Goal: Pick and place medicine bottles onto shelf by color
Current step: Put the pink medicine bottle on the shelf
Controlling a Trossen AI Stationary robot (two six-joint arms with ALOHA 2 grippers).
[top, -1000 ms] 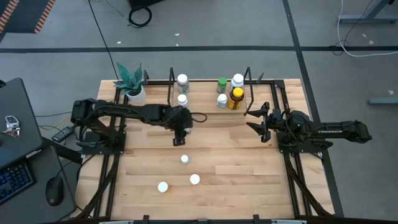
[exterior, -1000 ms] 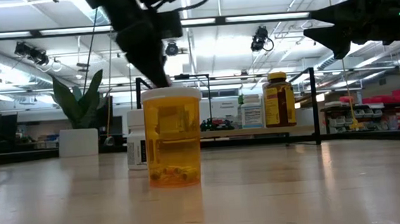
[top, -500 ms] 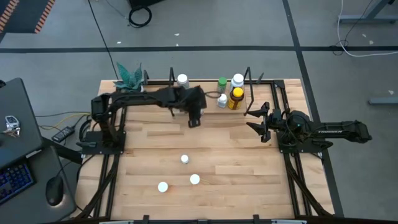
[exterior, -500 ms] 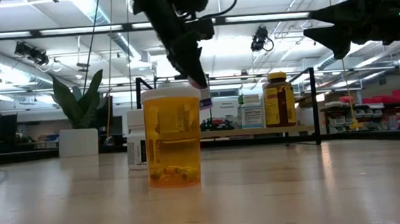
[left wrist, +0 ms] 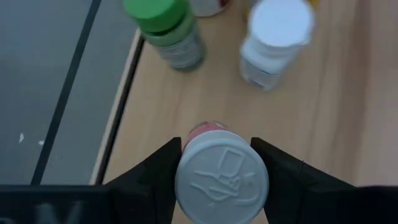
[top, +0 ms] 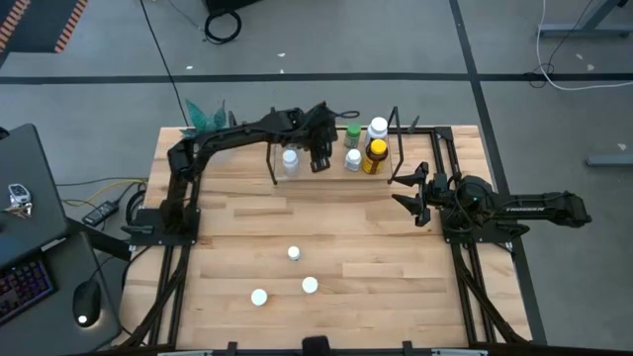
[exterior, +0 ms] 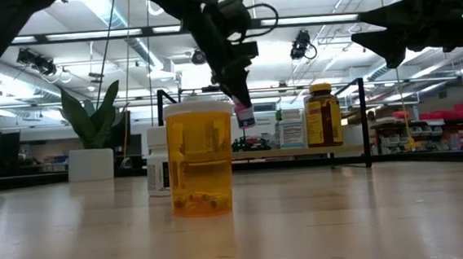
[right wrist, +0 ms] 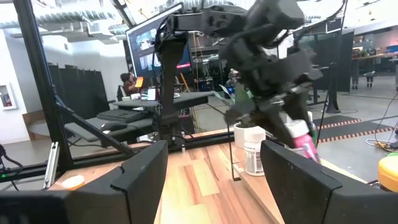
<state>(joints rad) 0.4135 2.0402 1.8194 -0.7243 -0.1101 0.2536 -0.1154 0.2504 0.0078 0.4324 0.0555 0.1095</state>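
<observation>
**Pink bottle carried to the shelf: status of items**

- Plant pot (exterior: 91, 164): far left corner of the table, not part of the sort.
- Left gripper (top: 319, 158): you have swung it from mid-table out over the shelf (top: 297, 176) within the last second. Its fingers are clamped on the pink bottle (left wrist: 221, 177), white cap towards the wrist camera, held above the board and not yet set down.
- White bottle (top: 290, 158): on the shelf, just left of your gripper.
- Green bottle (left wrist: 166, 28) and white-capped bottle (left wrist: 273, 37): on the shelf beyond the held one; the amber bottle (top: 375, 154) stands to their right.
- Orange bottle (exterior: 200, 158) and two others: loose on the near table, awaiting pickup.
- Right gripper (top: 407, 190): idle at the right of the table, fingers spread apart.
</observation>
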